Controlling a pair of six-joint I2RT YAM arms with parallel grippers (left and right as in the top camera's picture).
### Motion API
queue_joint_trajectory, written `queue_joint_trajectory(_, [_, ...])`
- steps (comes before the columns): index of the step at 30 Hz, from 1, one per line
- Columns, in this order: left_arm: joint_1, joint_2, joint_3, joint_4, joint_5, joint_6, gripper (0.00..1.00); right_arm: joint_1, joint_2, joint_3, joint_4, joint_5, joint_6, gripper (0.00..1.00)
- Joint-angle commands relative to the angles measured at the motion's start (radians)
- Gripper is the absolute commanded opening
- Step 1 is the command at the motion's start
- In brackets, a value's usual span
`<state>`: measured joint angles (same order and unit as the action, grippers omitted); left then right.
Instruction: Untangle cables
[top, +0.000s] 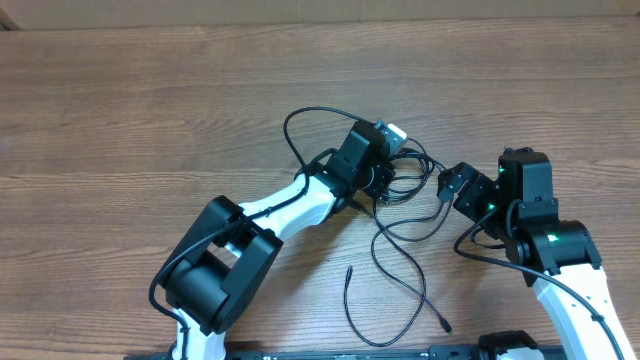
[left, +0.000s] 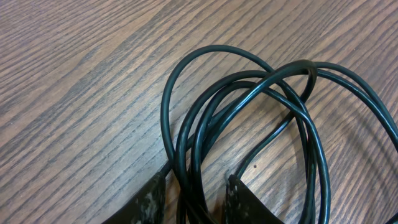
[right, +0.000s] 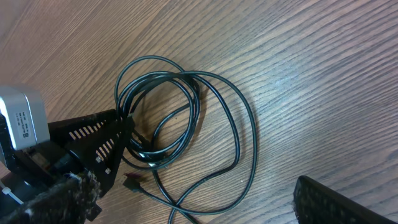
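The cables (top: 408, 172) are thin black cords lying in a loose coil on the wooden table, mid-right. My left gripper (top: 387, 182) is down over the coil. In the left wrist view its fingers (left: 151, 200) straddle several strands of the cables (left: 249, 87), with a small gap on each side, so it is open. My right gripper (top: 462, 192) stands wide open just right of the coil with nothing between its fingers. In the right wrist view the cables (right: 186, 106) lie ahead of the right gripper (right: 193, 211). A small dark plug (right: 130, 180) lies beside the left gripper (right: 96, 142).
One cord loop (top: 305, 125) reaches front-right from the coil. Loose cord ends with plugs (top: 350, 271) (top: 444, 326) trail toward the table's front edge. The table's far edge (top: 300, 18) runs along the top.
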<state>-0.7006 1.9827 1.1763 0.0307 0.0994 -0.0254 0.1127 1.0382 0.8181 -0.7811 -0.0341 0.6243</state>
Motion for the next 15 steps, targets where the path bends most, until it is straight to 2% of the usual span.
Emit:
queue_joint_trajectory(1, [-0.010, 0.019, 0.012, 0.004, -0.007, 0.016, 0.32, -0.002, -0.003, 0.007, 0.005, 0.014, 0.003, 1.00])
queue_joint_trajectory(4, [-0.010, 0.021, 0.012, 0.005, -0.006, 0.019, 0.27, -0.002, -0.003, 0.007, 0.005, 0.014, 0.003, 1.00])
queue_joint_trajectory(9, [-0.010, 0.021, 0.012, 0.007, -0.006, 0.019, 0.04, -0.002, -0.003, 0.007, 0.005, 0.014, 0.003, 1.00])
queue_joint_trajectory(15, [-0.010, 0.003, 0.013, 0.021, -0.005, -0.001, 0.04, -0.002, -0.003, 0.007, -0.008, 0.014, -0.006, 1.00])
